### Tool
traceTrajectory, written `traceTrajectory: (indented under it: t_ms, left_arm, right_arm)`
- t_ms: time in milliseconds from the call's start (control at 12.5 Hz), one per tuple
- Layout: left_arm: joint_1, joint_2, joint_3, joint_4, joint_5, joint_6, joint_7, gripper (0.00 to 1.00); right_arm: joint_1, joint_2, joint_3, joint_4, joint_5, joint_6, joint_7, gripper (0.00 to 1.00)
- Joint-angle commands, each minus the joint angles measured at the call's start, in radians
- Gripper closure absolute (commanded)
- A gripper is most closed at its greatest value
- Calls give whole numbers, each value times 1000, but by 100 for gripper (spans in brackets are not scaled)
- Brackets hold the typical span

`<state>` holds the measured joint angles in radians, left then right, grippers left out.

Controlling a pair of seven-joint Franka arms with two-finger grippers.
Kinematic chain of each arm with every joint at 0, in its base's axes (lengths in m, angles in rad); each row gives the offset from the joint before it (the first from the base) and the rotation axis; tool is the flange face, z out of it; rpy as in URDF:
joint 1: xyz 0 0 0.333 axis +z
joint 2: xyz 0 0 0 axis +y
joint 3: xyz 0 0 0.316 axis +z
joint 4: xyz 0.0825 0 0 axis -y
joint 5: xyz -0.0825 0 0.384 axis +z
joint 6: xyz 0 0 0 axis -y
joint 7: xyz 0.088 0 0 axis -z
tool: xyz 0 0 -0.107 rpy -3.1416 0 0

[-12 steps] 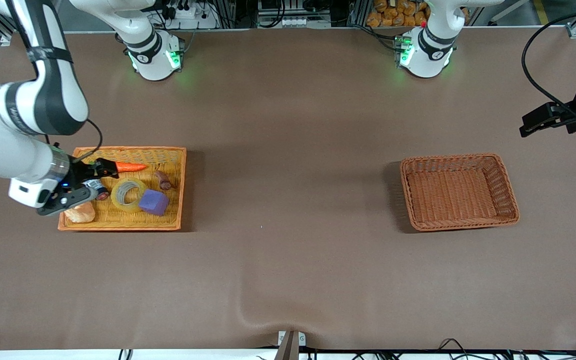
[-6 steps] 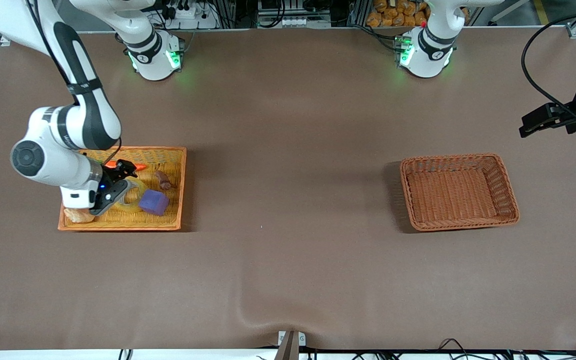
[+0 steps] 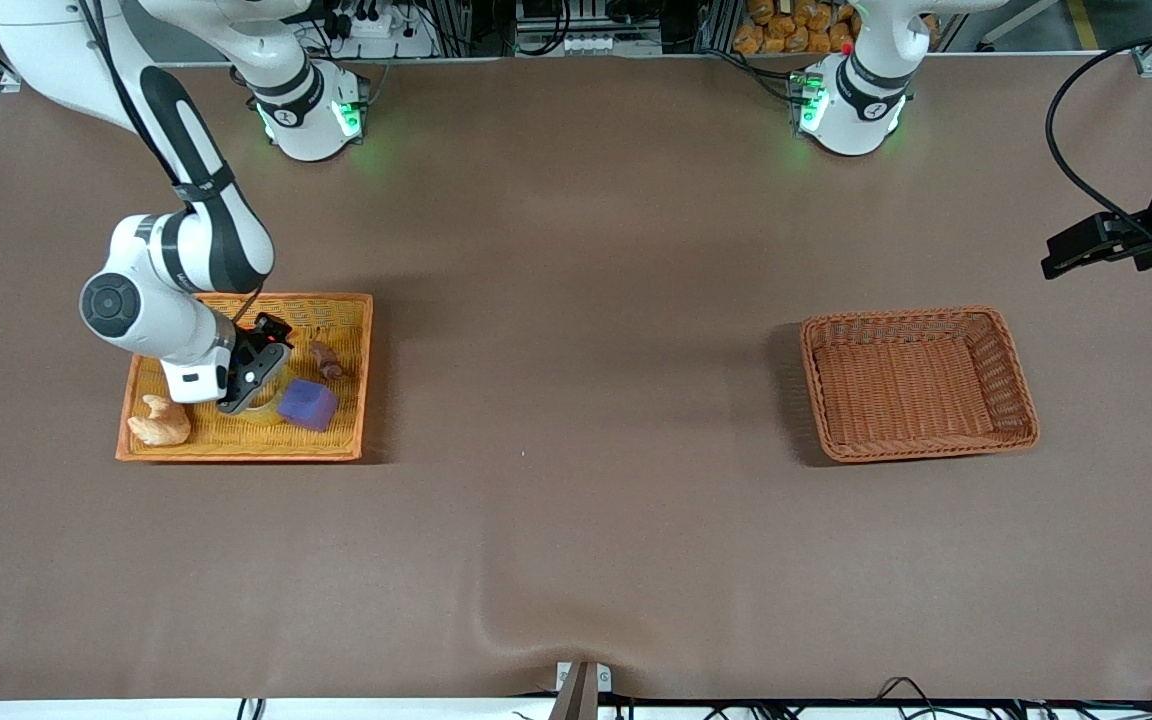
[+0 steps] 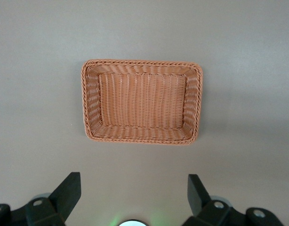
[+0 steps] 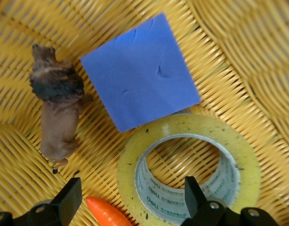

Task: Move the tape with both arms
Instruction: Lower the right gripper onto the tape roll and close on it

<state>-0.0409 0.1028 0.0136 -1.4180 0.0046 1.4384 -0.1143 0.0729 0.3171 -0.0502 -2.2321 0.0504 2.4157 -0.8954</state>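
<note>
The yellow tape roll lies flat in the yellow wicker tray, touching the purple block. In the front view only a sliver of the tape shows under my right hand. My right gripper is low over the tape and open. In the right wrist view one fingertip is over the roll's hole and the other is outside the ring, with the ring's wall between them. My left gripper is open and empty and waits in the air at the left arm's end of the table; it also shows in the left wrist view.
The tray also holds a brown toy animal, an orange carrot close to the outer fingertip, and a tan toy. An empty brown wicker basket stands toward the left arm's end.
My right arm has swung in over the tray and come down, the open gripper moving from the tray's edge to above the tape. The left arm has barely moved.
</note>
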Motion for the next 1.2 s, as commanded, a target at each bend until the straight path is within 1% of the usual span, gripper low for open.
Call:
traceTrajectory:
  t_ms: [0, 160, 241, 321, 401, 481, 642, 722, 802, 962, 1042, 1123]
  left_arm:
    - [-4, 18, 0, -1, -15, 31, 15, 0]
    - [-7, 17, -3, -1, -17, 31, 13, 0]
    - [-5, 14, -4, -1, -23, 31, 13, 0]
    - [-5, 12, -6, -1, -25, 37, 13, 0]
    - [-5, 6, -6, -1, -28, 43, 13, 0]
    - [-5, 3, -9, -2, -28, 43, 13, 0]
    - [-4, 1, -20, -1, -28, 45, 13, 0]
    - [-2, 1, -20, -2, -28, 45, 13, 0]
    - [-4, 0, -20, -2, -28, 45, 13, 0]
    - [-5, -15, -23, -2, -28, 43, 13, 0]
    - [-4, -24, -23, -2, -28, 39, 15, 0]
    - [-2, -28, -23, -4, -28, 39, 15, 0]
  right_arm:
    - [-9, 22, 3, -8, 5, 45, -22, 34]
    - [-7, 39, 1, -8, 3, 63, -23, 52]
    - [-5, 37, 1, -6, 3, 60, -25, 67]
    - [-5, 34, 1, -6, 3, 54, -25, 85]
    - [-5, 27, 1, -6, 3, 48, -22, 100]
    - [-12, 16, 3, -8, 3, 40, -16, 100]
    - [-10, -16, 1, 14, 3, -32, -5, 100]
    - [-4, -39, 1, 44, 3, -87, -2, 100]
    - [-4, -44, 0, 104, 3, -180, -2, 100]
    - [-2, -46, 1, 256, 5, -413, 0, 100]
    - [8, -46, 4, 343, 6, -538, 27, 100]
    - [30, -44, 4, 411, 12, -629, 70, 100]
